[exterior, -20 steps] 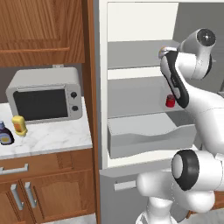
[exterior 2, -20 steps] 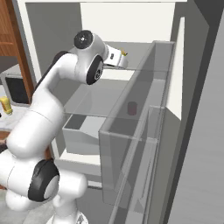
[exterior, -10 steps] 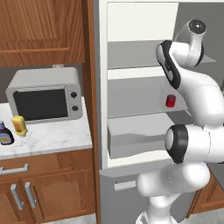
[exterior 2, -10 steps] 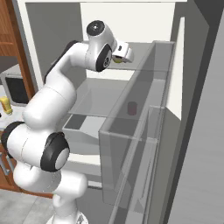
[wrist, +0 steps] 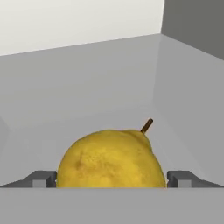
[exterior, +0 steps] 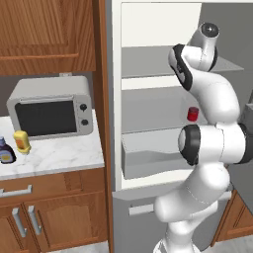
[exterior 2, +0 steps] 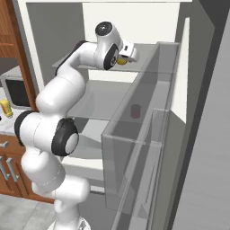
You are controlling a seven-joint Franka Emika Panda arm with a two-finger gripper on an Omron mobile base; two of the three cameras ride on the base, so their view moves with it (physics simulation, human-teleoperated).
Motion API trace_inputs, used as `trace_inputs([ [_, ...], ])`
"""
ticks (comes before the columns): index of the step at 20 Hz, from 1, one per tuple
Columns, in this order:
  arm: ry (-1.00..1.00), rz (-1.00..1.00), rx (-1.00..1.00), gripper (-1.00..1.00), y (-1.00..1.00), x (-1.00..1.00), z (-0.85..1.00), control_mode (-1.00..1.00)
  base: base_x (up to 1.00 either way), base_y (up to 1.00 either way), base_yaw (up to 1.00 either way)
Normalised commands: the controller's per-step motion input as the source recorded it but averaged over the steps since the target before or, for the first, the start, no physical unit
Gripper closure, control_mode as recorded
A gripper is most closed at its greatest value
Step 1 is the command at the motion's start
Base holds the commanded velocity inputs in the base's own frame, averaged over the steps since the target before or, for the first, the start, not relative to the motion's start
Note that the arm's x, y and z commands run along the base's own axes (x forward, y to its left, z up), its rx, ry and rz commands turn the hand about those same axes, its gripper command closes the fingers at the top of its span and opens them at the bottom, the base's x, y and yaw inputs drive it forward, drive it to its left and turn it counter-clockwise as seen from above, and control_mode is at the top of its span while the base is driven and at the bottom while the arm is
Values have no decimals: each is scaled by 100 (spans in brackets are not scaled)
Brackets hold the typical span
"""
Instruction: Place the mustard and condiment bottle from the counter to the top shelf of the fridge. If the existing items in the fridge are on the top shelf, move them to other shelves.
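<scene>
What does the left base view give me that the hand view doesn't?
Left base view alone: the mustard and condiment bottle on the counter by the microwave, plus a red object on a lower fridge shelf. Hand view alone: the pear between the fingertips of the tool. Both: the grey interior of the fridge.

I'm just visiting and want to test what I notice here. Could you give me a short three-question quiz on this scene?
1. True or false: the pear sits between the two fingertips.
2. Where is the small red object? A) top shelf B) a lower shelf C) counter
3. Fill in: the mustard and the condiment bottle stand on the ____, beside the microwave.

Key: 1 true; 2 B; 3 counter.
</scene>
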Motion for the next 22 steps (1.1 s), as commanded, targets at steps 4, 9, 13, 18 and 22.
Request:
trace_inputs([
  [4, 0, 0, 0, -100, 0, 53, -8, -100, 0, 0, 0],
  [9, -1, 5, -2, 100, -15, -1, -22, -100, 0, 0, 0],
  [13, -6, 7, 0, 100, -14, -11, -15, -100, 0, 0, 0],
  [18, -2, 0, 0, 100, 0, -6, 0, -100, 0, 0, 0],
  [22, -31, 0, 0, 100, 1, -48, 21, -100, 0, 0, 0],
])
